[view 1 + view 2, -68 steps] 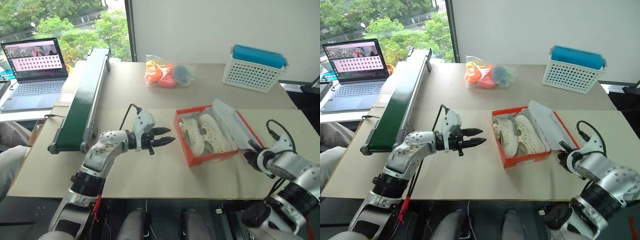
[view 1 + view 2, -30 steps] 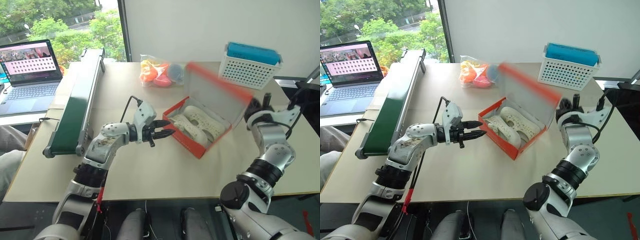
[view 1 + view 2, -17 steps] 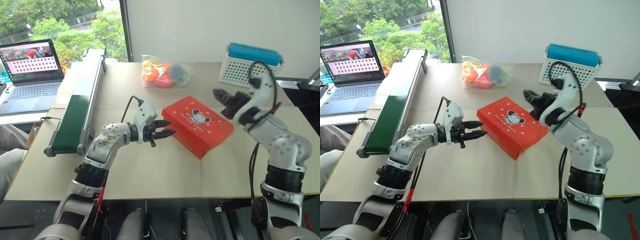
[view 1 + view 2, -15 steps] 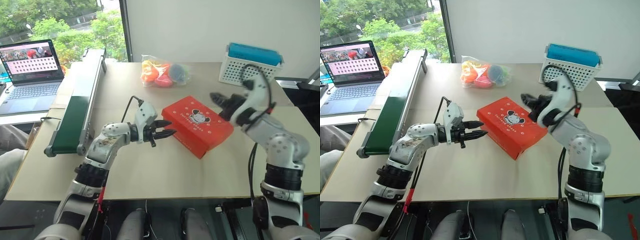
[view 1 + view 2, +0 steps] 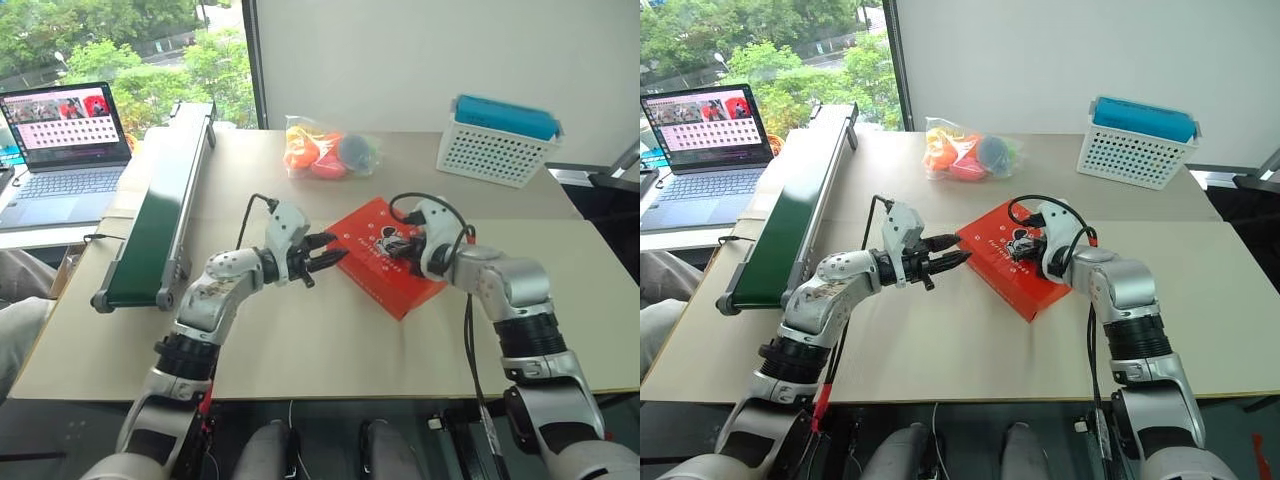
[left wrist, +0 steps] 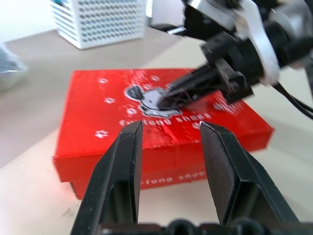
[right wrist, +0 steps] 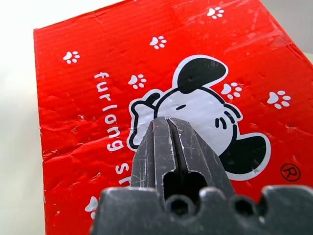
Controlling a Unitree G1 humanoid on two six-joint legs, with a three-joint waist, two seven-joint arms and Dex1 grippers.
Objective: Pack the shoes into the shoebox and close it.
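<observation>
Right wrist view: clenched right pincer (image 7: 168, 128) hides part of the closed shoebox's (image 7: 122, 63) graphic.

Red shoebox (image 5: 385, 262), white paw prints, black-white cartoon

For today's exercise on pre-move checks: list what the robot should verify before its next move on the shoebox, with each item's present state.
1. Lid of the shoebox down flat: ok.
2. Shoes inside: cannot tell, lid covers them.
3. Right gripper shut, tips on the lid's graphic: ok.
4. Left gripper open, holding nothing, at the box's left end: ok.
5. Box fully on the table, away from its edges: ok.
6. Bag of toys and white basket apart from box: ok.
</observation>
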